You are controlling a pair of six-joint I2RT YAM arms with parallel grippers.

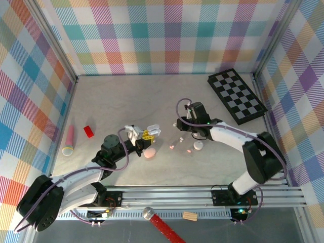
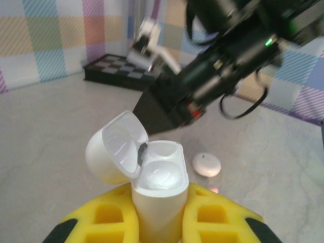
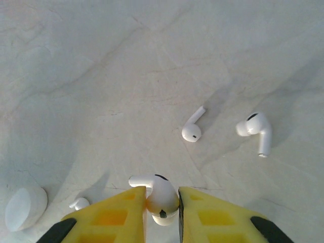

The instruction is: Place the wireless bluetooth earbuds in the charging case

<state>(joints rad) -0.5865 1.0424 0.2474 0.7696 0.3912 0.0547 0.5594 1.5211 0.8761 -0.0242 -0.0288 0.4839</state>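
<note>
The white charging case (image 2: 159, 177) is gripped upright between the yellow fingers of the left end effector (image 2: 159, 212), with its lid (image 2: 114, 149) hinged open. A white earbud (image 3: 161, 194) is clamped by the closed right end effector (image 3: 162, 200), with the counter (image 3: 101, 76) below it. A loose earbud (image 3: 192, 130) and a second loose earbud (image 3: 255, 130) are seen lying apart on the counter. A pink case (image 1: 150, 153) is lying just near of the left end effector, and a checkerboard (image 1: 236, 96) is set at the far right.
</note>
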